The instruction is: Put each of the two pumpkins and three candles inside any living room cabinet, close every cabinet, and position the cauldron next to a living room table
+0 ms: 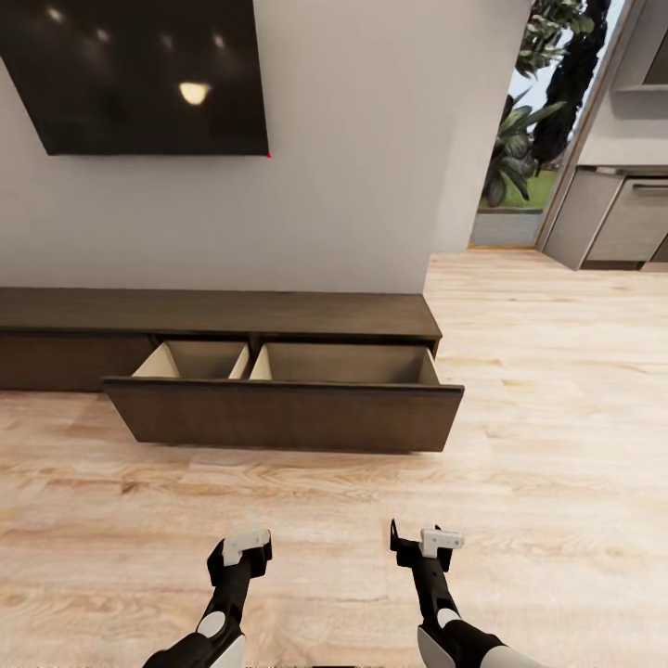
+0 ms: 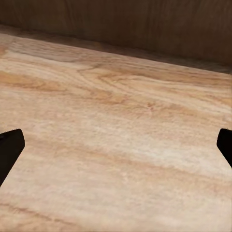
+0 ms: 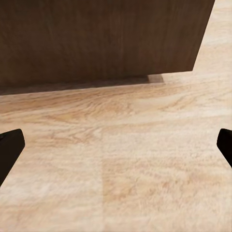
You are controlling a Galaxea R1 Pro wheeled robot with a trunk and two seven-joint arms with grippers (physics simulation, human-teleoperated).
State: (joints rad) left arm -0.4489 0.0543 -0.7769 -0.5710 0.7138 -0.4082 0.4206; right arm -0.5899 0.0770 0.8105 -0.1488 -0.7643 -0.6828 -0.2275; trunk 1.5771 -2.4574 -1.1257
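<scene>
Both the left pincer (image 1: 243,549) and right pincer (image 1: 429,543) gape wide, empty, low in frame; the long dark brown wooden cabinet (image 1: 278,315) sits mid-frame beyond them, drawer (image 1: 283,413) pulled out.

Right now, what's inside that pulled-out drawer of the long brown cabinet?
The open drawer shows two pale wood compartments, split by a divider. Only their upper inner walls are visible, with nothing against them. The dark drawer front hides the compartment floors, so anything lying low there cannot be seen.
</scene>
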